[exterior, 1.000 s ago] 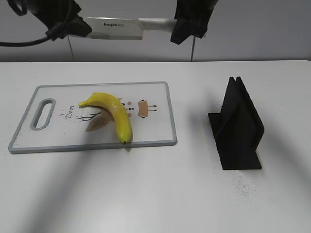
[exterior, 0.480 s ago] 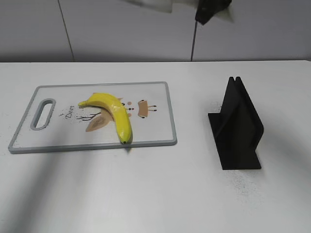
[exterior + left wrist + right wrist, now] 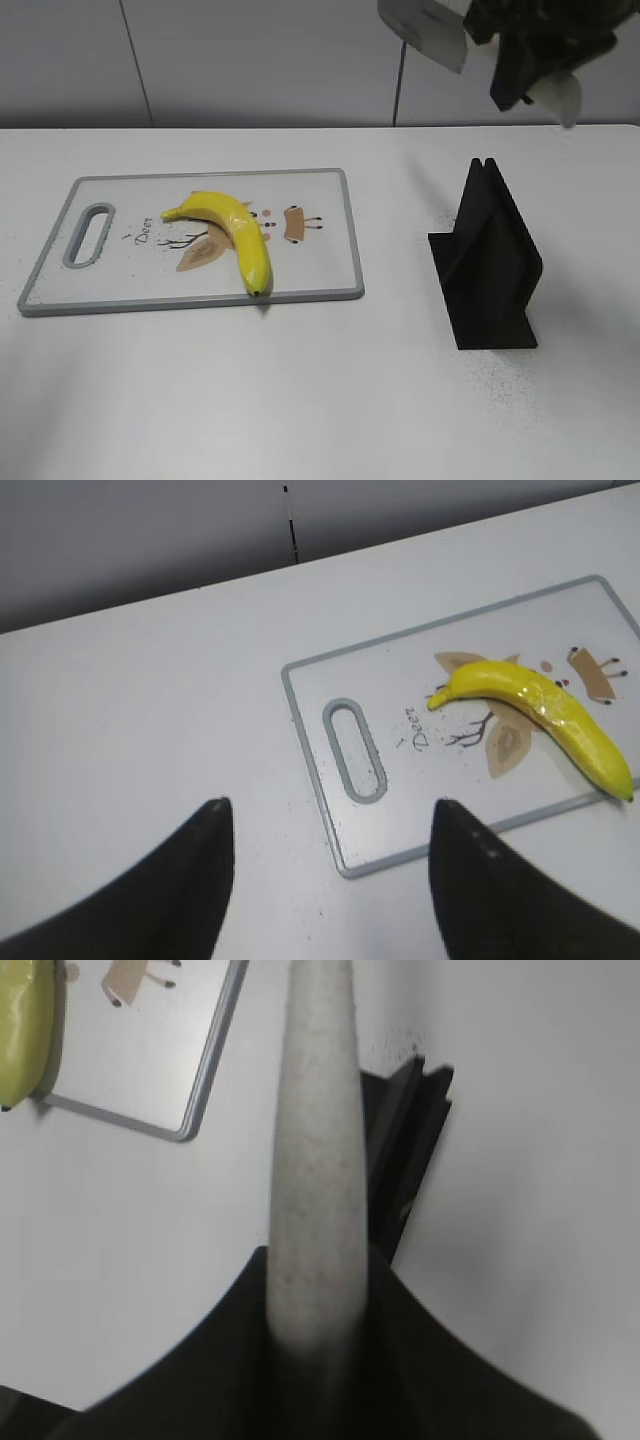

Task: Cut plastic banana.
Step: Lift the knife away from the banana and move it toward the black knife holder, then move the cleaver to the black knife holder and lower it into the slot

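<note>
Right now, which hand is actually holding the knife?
The right hand: it is shut on the knife handle, up above the black stand. The left hand is open and empty.

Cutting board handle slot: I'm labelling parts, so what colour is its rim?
Grey, matching the grey edge of the white cutting board; the left wrist view shows the handle slot best.

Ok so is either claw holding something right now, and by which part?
The right claw is shut on the knife, gripping its speckled handle at one end. The left claw is open and holds nothing.
</note>
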`<state>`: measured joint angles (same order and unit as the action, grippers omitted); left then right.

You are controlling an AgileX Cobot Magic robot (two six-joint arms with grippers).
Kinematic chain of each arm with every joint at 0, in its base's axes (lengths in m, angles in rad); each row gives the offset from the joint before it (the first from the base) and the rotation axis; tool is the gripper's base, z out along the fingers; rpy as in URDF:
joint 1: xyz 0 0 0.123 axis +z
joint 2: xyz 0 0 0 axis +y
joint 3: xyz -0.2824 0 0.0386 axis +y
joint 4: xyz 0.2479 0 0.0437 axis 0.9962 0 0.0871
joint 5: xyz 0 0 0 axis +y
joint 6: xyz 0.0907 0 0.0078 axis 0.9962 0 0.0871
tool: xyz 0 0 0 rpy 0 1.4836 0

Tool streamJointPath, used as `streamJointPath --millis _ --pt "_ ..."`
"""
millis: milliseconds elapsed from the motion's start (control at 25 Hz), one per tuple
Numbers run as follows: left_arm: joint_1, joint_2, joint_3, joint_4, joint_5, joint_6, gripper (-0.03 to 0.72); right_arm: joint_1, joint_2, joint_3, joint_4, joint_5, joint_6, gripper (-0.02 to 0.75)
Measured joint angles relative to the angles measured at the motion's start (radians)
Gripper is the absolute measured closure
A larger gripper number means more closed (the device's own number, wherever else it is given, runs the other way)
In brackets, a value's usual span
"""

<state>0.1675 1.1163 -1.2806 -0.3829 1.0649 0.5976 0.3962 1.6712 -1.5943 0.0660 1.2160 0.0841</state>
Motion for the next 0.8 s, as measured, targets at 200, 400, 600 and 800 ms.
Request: streamJointPath --millis 200,400,600,800 --pt "0.001 -0.250 0.243 0.040 -0.022 -0.081 0.098 0.000 -0.151 0.257 0.000 -0.106 0.141 0.549" --pt "0.001 -0.534 0.469 0.106 -0.034 -0.154 0.099 0.000 -0.211 0.410 0.000 -0.137 0.190 0.549" --pt "0.001 -0.788 0.651 0.145 -0.023 -0.239 0.099 0.000 -0.219 0.477 0.000 -0.165 0.230 0.549" --pt "-0.019 -0.988 0.727 0.154 0.019 -0.249 0.099 0.000 -0.221 0.487 -0.004 -0.204 0.269 0.549"
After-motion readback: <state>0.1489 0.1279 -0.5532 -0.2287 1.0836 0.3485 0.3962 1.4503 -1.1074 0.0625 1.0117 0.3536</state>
